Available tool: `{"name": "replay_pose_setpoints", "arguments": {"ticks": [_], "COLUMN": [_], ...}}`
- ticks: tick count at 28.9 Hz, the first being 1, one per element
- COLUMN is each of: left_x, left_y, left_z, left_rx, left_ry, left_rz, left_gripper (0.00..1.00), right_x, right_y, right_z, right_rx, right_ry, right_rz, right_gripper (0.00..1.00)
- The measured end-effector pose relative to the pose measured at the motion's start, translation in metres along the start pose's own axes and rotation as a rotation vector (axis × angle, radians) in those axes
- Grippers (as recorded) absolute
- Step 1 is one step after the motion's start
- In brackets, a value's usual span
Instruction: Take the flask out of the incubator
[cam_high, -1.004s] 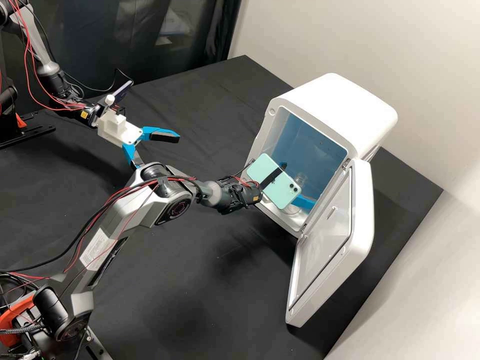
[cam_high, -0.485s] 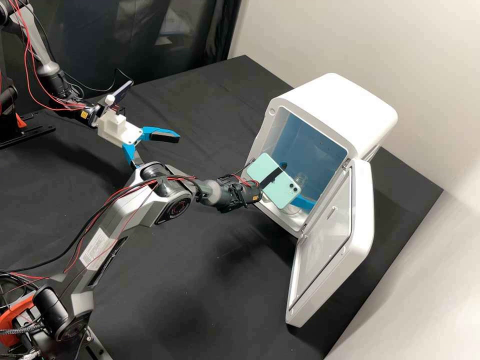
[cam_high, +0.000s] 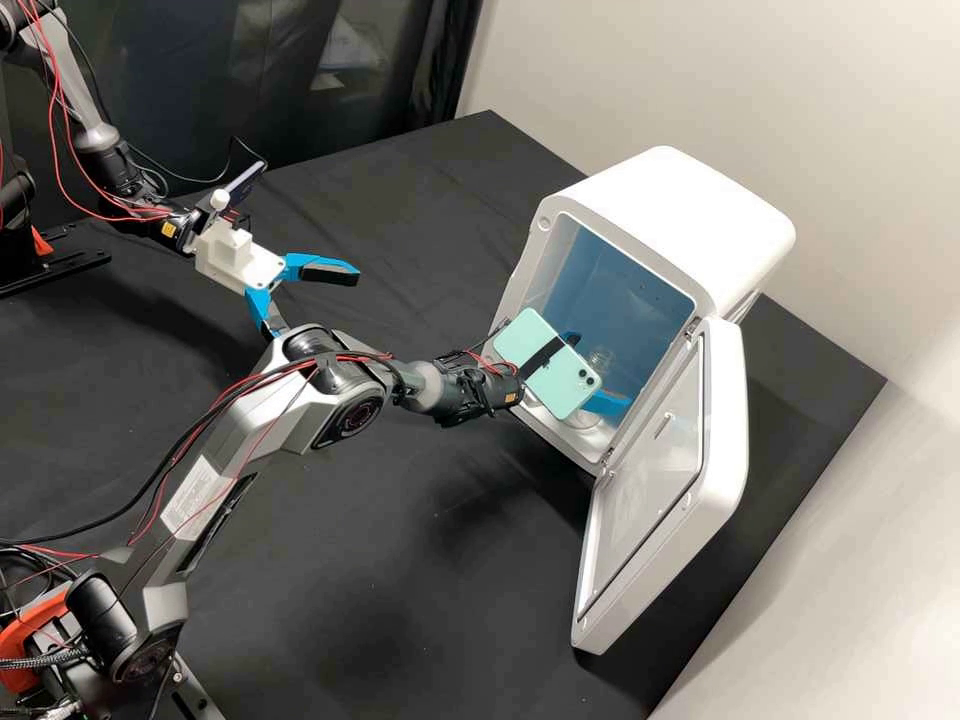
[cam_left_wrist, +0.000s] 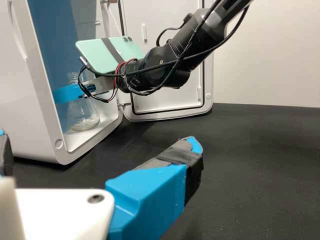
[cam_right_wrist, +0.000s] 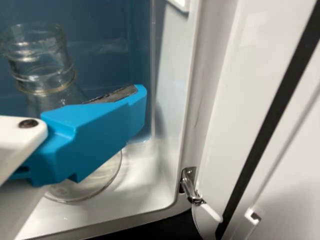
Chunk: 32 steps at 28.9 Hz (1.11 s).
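Observation:
A clear glass flask (cam_high: 598, 357) stands upright on the floor of the white incubator (cam_high: 680, 210), whose door (cam_high: 660, 480) hangs open to the right. My right gripper (cam_high: 588, 372) is inside the chamber, closed, with one blue finger on each side of the flask. In the right wrist view one blue finger (cam_right_wrist: 90, 130) lies close beside the flask (cam_right_wrist: 37, 55), below its neck. The left wrist view shows the flask (cam_left_wrist: 82, 107) with a blue finger (cam_left_wrist: 67, 93) across its neck. My left gripper (cam_high: 297, 288) hangs open and empty over the bench, far left of the incubator.
A mint-green phone (cam_high: 547, 362) strapped on the right wrist sits at the incubator's opening. The door hinge (cam_right_wrist: 189, 186) is close beside the right gripper. Black bench (cam_high: 420, 560) lies open in front of the incubator. Cables trail along both arms.
The right gripper has closed, and a blue fingertip still shows past the phone. The left arm has not moved.

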Motion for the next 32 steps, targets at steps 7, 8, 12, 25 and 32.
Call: {"name": "replay_pose_setpoints", "arguments": {"ticks": [7, 8, 12, 25, 32], "left_x": [0.0015, 0.0015, 0.0022, 0.0022, 0.0022], "left_y": [0.0017, 0.0016, -0.0011, -0.0013, -0.0013], "left_z": [-0.0001, -0.0001, -0.0008, -0.0008, -0.0008], "left_rx": [0.002, 0.002, -0.001, -0.001, -0.001], "left_ry": [-0.001, -0.001, 0.001, 0.001, 0.001], "left_rz": [0.007, 0.007, -0.003, -0.005, -0.005], "left_gripper": [1.0, 1.0, 1.0, 1.0, 1.0], "right_x": [0.0002, 0.0002, 0.0002, 0.0004, 0.0014], "right_y": [-0.0005, -0.0005, -0.0005, -0.0001, 0.0018], "right_z": [0.0005, 0.0005, 0.0005, 0.0, -0.0009], "right_rx": [0.0, 0.0, 0.0, 0.0, 0.002], "right_ry": [-0.001, -0.001, -0.001, 0.0, 0.004], "right_rz": [-0.001, -0.001, -0.001, 0.0, 0.006], "right_gripper": [0.0, 0.0, 0.0, 0.0, 0.0]}}
